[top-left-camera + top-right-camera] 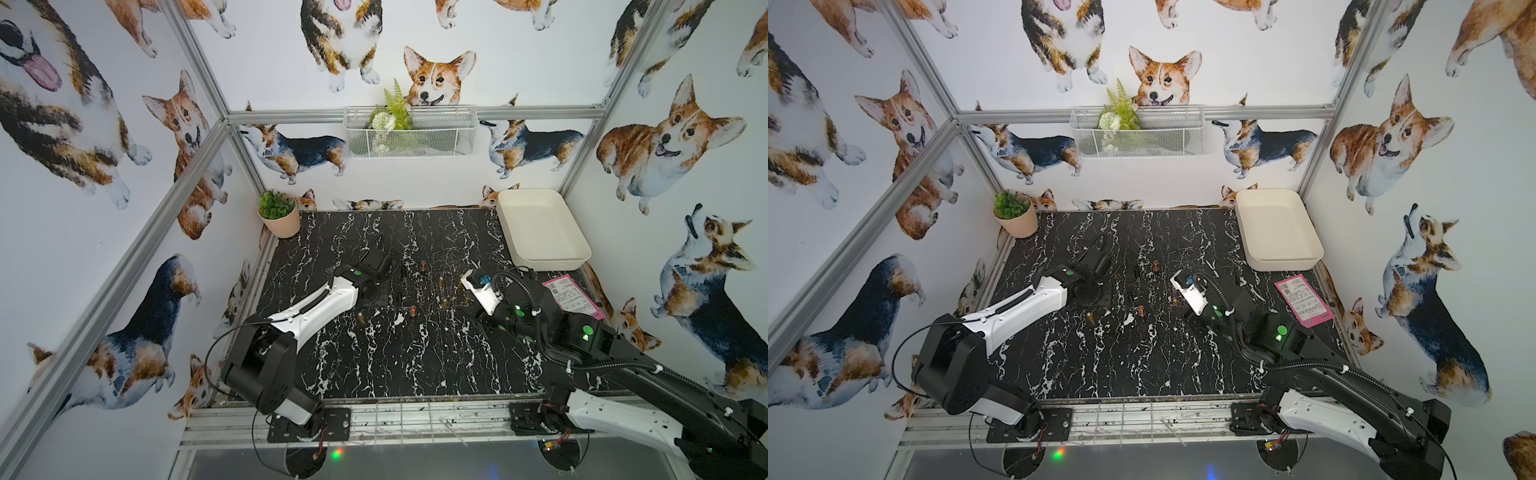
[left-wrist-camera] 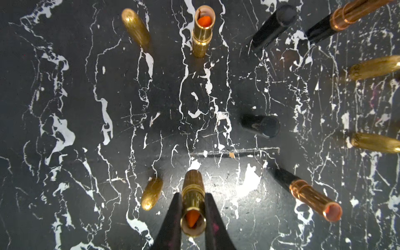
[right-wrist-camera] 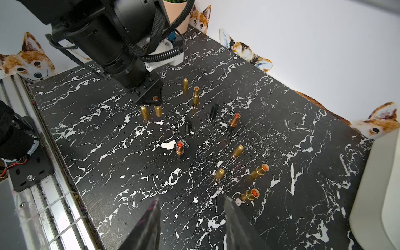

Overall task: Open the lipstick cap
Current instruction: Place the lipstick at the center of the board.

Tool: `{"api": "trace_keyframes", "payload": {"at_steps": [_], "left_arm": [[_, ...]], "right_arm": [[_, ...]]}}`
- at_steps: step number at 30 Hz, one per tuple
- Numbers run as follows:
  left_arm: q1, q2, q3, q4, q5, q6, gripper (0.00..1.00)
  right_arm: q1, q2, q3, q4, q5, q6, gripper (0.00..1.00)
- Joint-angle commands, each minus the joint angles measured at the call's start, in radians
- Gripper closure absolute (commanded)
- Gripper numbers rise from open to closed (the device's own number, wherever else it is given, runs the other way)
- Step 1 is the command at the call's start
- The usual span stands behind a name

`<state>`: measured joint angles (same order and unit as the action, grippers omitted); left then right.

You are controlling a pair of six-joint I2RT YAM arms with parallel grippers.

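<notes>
White walls (image 1: 270,70) printed with watercolour corgis enclose the cell on three sides, braced by silver aluminium frame bars (image 1: 291,115). A white wire-mesh basket (image 1: 440,139) holding green fern sprigs (image 1: 397,106) hangs on the rear bar. Below lies a black, white-veined marble-patterned surface (image 1: 374,365), with a small green plant in a peach pot (image 1: 280,216) in its far left corner.

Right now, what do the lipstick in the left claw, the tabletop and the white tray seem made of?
Held lipstick: gold metal or metallised plastic, glossy, with bright reflections.
Tabletop: black marble-look sheet, perhaps laminate; white veins, scratches.
White tray: probably matte plastic; even cream surface, rounded corners.
</notes>
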<state>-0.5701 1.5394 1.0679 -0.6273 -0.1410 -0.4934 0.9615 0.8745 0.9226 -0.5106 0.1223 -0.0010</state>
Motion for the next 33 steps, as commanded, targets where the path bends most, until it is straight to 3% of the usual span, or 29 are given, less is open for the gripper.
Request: {"api": "trace_keyframes", "payload": {"at_steps": [1, 24, 33], "left_arm": [[-0.003, 0.025, -0.009, 0.058, -0.01, -0.011, 0.88], [-0.019, 0.14, -0.002, 0.111, -0.006, -0.017, 0.86], [-0.019, 0.147, 0.011, 0.092, -0.018, -0.013, 0.76]], "right_arm": [[0.0, 0.007, 0.001, -0.008, 0.008, -0.007, 0.5], [0.0, 0.017, 0.001, -0.017, 0.008, -0.003, 0.5], [0.0, 0.021, 0.0, -0.014, 0.01, -0.003, 0.5]]}}
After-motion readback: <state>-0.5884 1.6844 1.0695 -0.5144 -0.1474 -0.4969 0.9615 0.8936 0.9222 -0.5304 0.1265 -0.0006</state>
